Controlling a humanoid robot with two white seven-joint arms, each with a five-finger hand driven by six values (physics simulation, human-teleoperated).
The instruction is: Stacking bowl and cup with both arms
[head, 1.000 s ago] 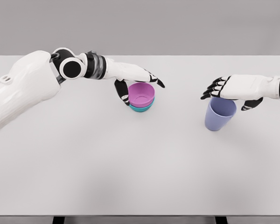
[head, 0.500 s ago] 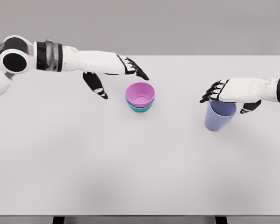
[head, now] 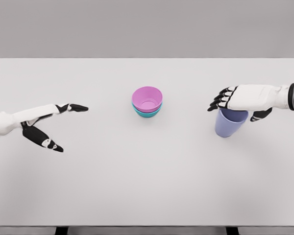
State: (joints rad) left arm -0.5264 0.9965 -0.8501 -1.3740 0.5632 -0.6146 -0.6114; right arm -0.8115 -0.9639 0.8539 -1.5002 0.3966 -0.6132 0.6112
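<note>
Fingers of the right hand point(head: 237, 100) curl over the rim of the lavender cup point(head: 230, 122) at the table's point(head: 147, 186) three o'clock — poised above it, not yet gripping, likely for lifting. At centre, a pink bowl point(head: 147, 99) sits nested in a teal bowl point(head: 147, 113). At nine o'clock the left hand point(head: 41, 122) hovers low, spread and empty, palm inward.

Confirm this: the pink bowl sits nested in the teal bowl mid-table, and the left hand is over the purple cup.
Not quite. In the head view it is the right hand over the purple cup. The left hand is open, far to the left. The pink bowl does sit in the teal bowl mid-table.
</note>
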